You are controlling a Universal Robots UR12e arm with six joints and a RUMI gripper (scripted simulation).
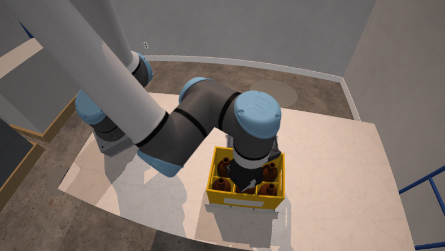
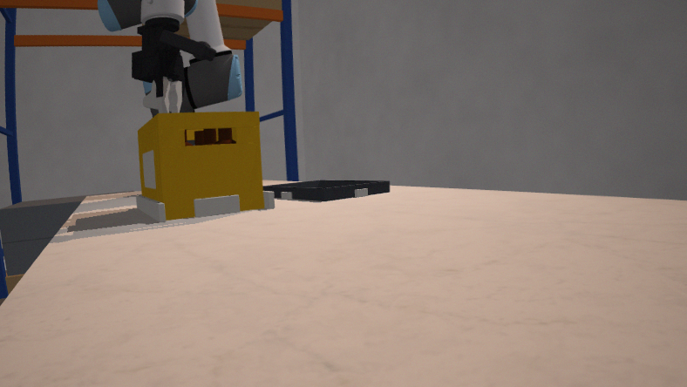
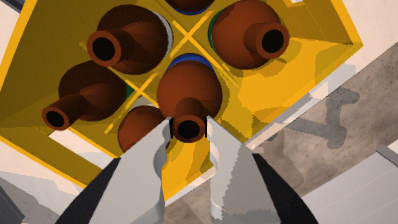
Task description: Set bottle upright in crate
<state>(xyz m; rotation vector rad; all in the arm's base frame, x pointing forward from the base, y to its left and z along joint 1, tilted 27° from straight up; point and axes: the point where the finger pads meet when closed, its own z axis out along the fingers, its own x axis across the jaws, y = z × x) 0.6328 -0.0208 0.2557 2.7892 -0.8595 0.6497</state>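
Observation:
The yellow crate (image 1: 214, 196) (image 2: 207, 168) (image 3: 300, 55) stands on the table on grey feet. My gripper (image 1: 249, 184) (image 2: 170, 103) (image 3: 189, 118) reaches down into it from above. It is shut on the neck of a brown bottle (image 3: 190, 85), which stands upright in a front middle compartment with a blue ring around its body. In the top view the wrist hides most of this bottle. The black tray (image 2: 331, 188) lies low on the table behind the crate, and I see nothing in it.
Several other brown bottles (image 3: 132, 37) (image 3: 250, 32) (image 1: 221, 184) (image 1: 270, 171) stand in the neighbouring compartments, close around the held one. Their necks show through the crate's handle slot (image 2: 208, 136). A blue and orange rack (image 2: 288, 96) stands behind the table.

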